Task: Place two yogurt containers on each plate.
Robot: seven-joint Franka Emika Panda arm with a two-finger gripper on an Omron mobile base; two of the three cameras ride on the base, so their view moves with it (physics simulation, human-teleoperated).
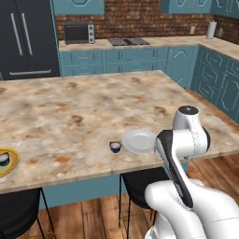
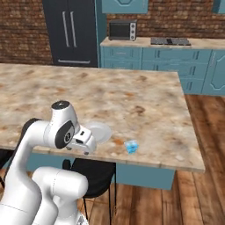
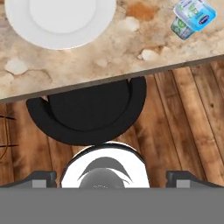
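A white-grey plate [image 1: 139,141] lies near the island's front edge, and it also shows as the plate [image 2: 100,130] and the plate [image 3: 57,19]. One dark yogurt container [image 1: 115,147] stands on the counter just left of it, not touching. At the far left the yellow-rimmed plate [image 1: 11,164] carries another dark yogurt container [image 1: 3,158]. My gripper [image 3: 111,180] hangs open over the counter's front edge, right in front of the white plate, with nothing between its fingers. The hand is also in the right base view, as the gripper [image 2: 86,147].
A small pale blue-and-white packaged cup [image 3: 192,16] lies on the counter right of the white plate, seen too as the cup [image 2: 131,146]. A black stool [image 3: 87,109] stands under the counter edge on a wooden floor. Cabinets, a fridge and a toaster oven [image 1: 78,32] line the back.
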